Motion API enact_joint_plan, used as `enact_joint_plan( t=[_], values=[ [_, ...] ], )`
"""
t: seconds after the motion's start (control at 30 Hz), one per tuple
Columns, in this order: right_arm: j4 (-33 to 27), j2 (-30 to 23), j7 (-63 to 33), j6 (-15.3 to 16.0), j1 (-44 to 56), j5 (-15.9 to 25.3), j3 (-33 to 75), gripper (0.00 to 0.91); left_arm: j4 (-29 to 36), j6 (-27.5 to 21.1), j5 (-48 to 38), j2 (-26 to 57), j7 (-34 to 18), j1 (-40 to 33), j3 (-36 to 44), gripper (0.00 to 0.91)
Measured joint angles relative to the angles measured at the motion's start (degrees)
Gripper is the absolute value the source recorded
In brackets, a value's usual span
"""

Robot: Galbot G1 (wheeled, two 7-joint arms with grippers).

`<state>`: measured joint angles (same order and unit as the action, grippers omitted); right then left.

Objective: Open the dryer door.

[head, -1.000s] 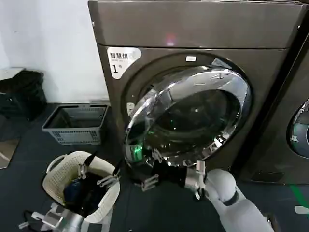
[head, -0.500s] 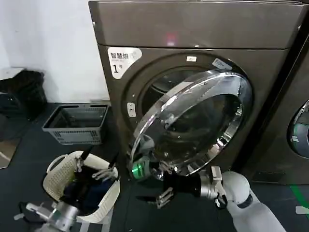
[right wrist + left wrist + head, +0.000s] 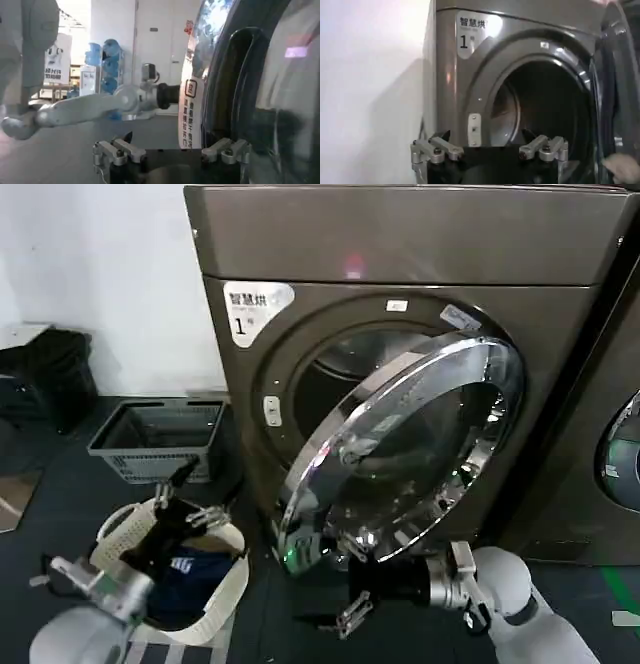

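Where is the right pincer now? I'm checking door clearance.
In the head view, the right pincer sits low, just below the swung-out dryer door, right of the laundry basket.

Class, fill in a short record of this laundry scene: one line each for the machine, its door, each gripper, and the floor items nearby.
machine: the dryer, bronze-brown, "1" sticker at upper left
door: the dryer door, swung partly open, drum opening visible behind it
right gripper: open, low beneath the door's lower rim
left gripper: open, over the white laundry basket
floor: grey crate to the left of the dryer
neighbour: second machine at the right edge
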<state>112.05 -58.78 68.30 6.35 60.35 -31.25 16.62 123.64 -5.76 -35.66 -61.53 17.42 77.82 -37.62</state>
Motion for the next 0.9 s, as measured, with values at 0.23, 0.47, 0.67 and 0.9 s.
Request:
enact_joint_plan(
  t=[0.23,0.47,0.67,0.9],
  values=[
    [0.75,0.56,0.86,-0.39,1.49,-0.47,0.9,0.907,-4.15,0.3,-7.23,5.57,0.46,-5.87,2.33,0.907],
    [1.37,1.26,2.09,-0.72,2.72,-1.33,1.97,0.907,-8.97,-0.01,-11.02,11.24,2.74,-11.75,5.0,0.907],
    [1.84,1.37,2.98,-0.9,3.79,-1.5,2.82,0.907,-11.68,1.73,-11.84,15.04,4.39,-15.49,9.57,0.907],
    [2.23,1.65,4.47,-1.68,5.22,-1.72,4.21,0.907,-12.61,2.51,-13.85,16.94,5.91,-20.29,17.05,0.907]
  ],
)
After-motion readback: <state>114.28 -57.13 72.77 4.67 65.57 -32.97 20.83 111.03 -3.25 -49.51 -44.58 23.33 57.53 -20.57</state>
